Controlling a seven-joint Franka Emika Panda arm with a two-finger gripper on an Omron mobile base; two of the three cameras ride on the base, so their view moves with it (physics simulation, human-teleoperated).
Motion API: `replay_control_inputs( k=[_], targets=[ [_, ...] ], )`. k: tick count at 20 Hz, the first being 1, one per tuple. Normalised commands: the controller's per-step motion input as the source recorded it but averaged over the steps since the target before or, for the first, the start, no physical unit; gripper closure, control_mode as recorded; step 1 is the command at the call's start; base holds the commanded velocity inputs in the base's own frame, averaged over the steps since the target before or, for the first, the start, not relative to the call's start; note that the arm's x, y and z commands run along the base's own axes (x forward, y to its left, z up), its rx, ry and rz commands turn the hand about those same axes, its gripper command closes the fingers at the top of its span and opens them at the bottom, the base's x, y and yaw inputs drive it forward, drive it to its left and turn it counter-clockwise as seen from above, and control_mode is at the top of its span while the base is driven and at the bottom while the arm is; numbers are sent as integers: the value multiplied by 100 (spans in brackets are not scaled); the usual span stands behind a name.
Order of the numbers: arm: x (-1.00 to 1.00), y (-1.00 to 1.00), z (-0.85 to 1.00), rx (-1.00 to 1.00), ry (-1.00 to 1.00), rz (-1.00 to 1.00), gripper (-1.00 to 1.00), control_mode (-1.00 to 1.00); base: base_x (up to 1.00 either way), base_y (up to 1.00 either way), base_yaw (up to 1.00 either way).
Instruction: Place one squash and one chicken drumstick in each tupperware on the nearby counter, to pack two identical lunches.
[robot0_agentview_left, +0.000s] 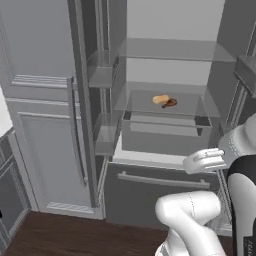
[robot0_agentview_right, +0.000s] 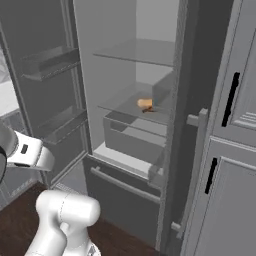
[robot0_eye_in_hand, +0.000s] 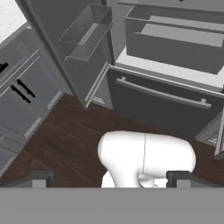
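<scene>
The open fridge (robot0_agentview_left: 165, 100) stands in front of the robot, both doors swung out. The arm is folded low before the freezer drawer (robot0_agentview_left: 160, 192), hand pointing down at the dark wooden floor (robot0_eye_in_hand: 65, 135). The gripper (robot0_eye_in_hand: 111, 179) has its jaws spread wide and holds nothing. On a glass shelf (robot0_agentview_left: 145, 102) lie a squash (robot0_agentview_left: 160, 99) and a chicken drumstick (robot0_agentview_left: 170, 103), touching; small and blurry. The clear drawer (robot0_agentview_left: 165, 132) under them looks bare.

We see the open fridge (robot0_agentview_left: 165, 100) from the front, left and right, sharing its shelves; our hand camera looks down at the floor (robot0_eye_in_hand: 65, 140).
</scene>
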Motion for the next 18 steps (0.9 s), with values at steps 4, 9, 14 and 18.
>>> replay_control_inputs(
  k=[4,9,14,18],
  targets=[
    [0,0,0,0,0,0,-100,100,0,-75,-18],
    [0,0,0,0,0,0,-100,100,4,2,-38],
    [0,0,0,0,0,0,-100,100,0,54,-42],
    [0,0,0,0,0,0,-100,100,22,58,-34]
  ],
)
